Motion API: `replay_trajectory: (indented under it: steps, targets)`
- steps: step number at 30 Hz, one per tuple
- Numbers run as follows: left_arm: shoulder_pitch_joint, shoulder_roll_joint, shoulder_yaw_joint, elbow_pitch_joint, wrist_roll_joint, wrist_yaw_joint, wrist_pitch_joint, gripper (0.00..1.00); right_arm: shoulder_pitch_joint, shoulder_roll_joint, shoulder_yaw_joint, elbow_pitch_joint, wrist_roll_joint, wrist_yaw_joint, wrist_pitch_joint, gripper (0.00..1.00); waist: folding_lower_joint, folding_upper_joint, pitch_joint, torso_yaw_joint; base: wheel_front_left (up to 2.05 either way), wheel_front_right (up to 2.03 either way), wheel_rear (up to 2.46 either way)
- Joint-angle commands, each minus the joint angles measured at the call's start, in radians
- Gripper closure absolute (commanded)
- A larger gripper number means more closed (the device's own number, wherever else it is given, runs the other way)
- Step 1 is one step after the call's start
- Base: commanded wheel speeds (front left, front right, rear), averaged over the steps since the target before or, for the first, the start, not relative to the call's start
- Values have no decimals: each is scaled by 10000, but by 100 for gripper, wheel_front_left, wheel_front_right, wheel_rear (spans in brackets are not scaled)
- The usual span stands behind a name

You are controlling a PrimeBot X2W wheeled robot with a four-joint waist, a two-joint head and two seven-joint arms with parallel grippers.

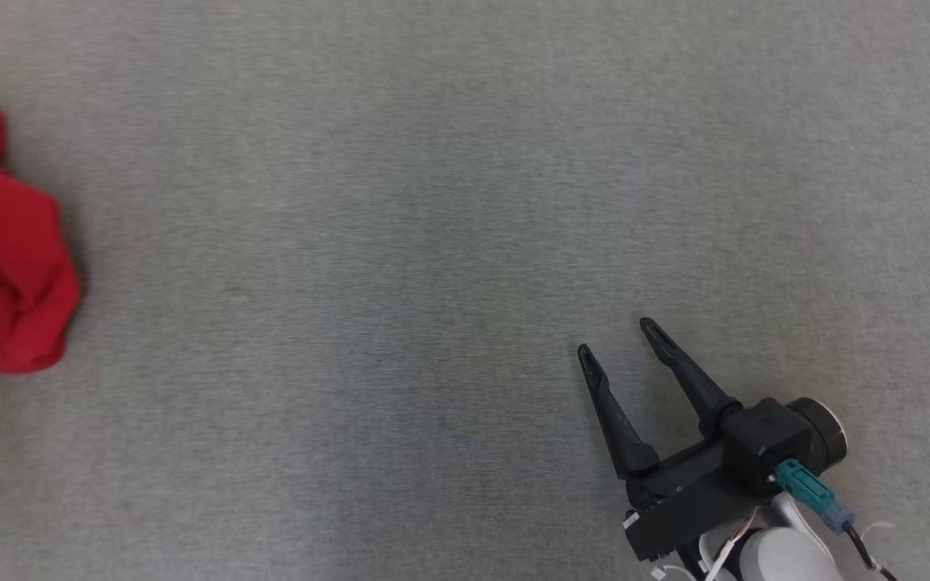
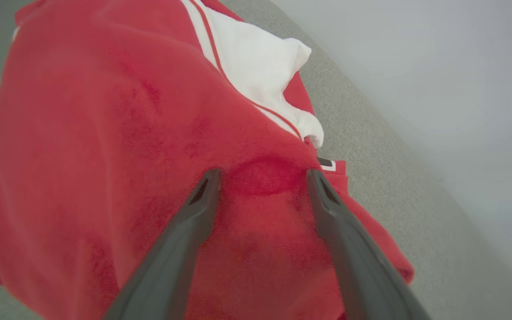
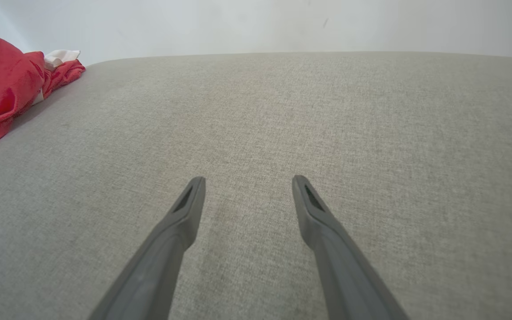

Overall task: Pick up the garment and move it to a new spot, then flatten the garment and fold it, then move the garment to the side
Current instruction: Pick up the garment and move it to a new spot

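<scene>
At the far left edge of the head view, a crumpled red garment (image 1: 5, 266) with a white panel (image 2: 256, 66) lies on the grey fabric tabletop (image 1: 433, 202). Left jaws stand wide apart right over it, dark fingers (image 2: 185, 231) straddling a small hump of red cloth, nothing gripped. Right jaws, equally spread and empty, hover over bare tabletop, well apart from the garment.

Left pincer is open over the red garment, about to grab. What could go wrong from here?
The left pincer straddles a raised fold of the crumpled garment; closing may pinch only one thin layer, which could slip out on lifting.
The garment lies near the grey surface edge; a push might slide it off.
The right pincer is open far off, unable to help quickly.
</scene>
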Motion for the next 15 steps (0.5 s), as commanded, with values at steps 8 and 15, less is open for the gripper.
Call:
replay_trajectory:
  steps: [8, 15]
  targets:
    - [628, 599, -463, -219, 865, 269, 35, 100, -104, 111, -125, 228, 7, 8, -199, 0, -3, -2, 136, -534, 0, 0, 0]
    - [357, 971, -479, -11, 749, -421, -198, 100, 18, 234, -34, 648, 198, 8, -420, 0, -3, -2, -732, -337, 0, 0, 0]
